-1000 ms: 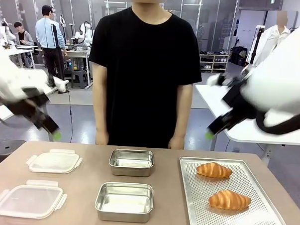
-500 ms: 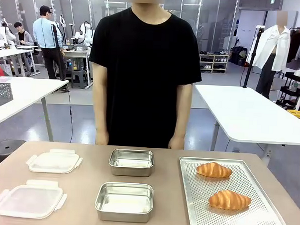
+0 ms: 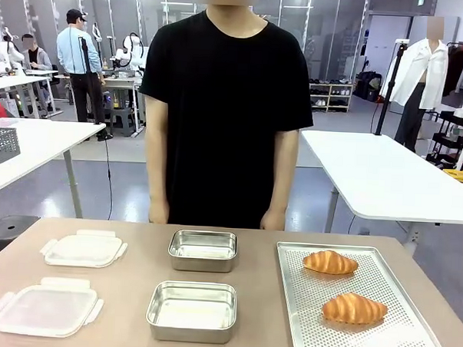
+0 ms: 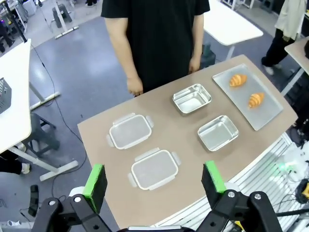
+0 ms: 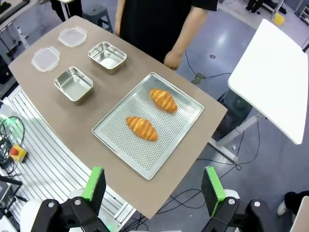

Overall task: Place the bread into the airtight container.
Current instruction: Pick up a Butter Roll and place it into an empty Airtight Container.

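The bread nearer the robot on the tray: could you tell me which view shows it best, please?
The front view: the near bread is large and sharp, crust ridges clear, on the tray. The right wrist view shows the near bread whole from above, smaller. The left wrist view shows the near bread tiny, far off.

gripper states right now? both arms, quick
Left gripper: open, jaws wide apart, holding nothing.
Right gripper: open, jaws wide apart, holding nothing.
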### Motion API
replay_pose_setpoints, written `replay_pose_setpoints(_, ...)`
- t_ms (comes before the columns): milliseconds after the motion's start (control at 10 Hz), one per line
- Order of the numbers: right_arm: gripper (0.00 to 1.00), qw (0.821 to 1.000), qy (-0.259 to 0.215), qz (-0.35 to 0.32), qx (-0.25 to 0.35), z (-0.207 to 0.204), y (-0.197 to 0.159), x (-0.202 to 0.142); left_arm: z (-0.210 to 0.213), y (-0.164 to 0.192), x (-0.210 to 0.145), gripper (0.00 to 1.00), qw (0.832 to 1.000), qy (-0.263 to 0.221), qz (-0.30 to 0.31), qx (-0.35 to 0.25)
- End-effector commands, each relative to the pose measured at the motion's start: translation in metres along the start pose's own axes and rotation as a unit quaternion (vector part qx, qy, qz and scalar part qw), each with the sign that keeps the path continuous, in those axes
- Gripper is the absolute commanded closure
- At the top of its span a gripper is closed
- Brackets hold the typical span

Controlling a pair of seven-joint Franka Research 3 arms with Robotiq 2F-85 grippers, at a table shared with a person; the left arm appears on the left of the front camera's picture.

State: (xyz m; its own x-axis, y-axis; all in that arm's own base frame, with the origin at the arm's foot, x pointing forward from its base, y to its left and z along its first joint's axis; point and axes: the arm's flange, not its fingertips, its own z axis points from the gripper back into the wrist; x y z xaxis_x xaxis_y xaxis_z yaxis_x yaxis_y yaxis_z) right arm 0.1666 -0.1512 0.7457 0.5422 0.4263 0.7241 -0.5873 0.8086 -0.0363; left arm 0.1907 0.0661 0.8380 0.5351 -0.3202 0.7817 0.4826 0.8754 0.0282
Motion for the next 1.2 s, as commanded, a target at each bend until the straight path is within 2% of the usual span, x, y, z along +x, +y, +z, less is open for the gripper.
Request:
replay_pose_setpoints(0,0.0,1.0,0.004,0.003,0.001,0.001,0.002,0.004,-0.003,0.002,0.003,0.0,1.0,0.004,0.001,0.001)
replay_pose_setpoints(400,0.0,1.0,-0.001,0.002,0.001,0.0,0.0,0.001,-0.003,0.002,0.003,0.0,1.0,0.004,0.001,0.001)
replay_pose_setpoints(600,0.0,0.991,0.049,0.108,0.061,0.005,0.018,0.011,-0.003,0.002,0.003,0.0,1.0,0.004,0.001,0.001)
replay_pose_setpoints(700,0.0,0.973,0.105,0.195,0.063,-0.002,0.026,0.021,-0.003,0.002,0.003,0.0,1.0,0.004,0.001,0.001)
replay_pose_setpoints(800,0.0,0.962,0.14,0.225,0.067,-0.009,0.031,0.028,-0.003,0.002,0.003,0.0,1.0,0.004,0.001,0.001)
replay_pose_setpoints(900,0.0,0.93,0.17,0.313,0.092,-0.026,0.041,0.041,-0.003,0.002,0.003,0.0,1.0,0.004,0.001,0.001)
replay_pose_setpoints(1100,0.0,0.896,0.224,0.347,0.163,-0.091,0.052,0.053,-0.003,0.002,0.003,0.0,1.0,0.004,0.001,0.001)
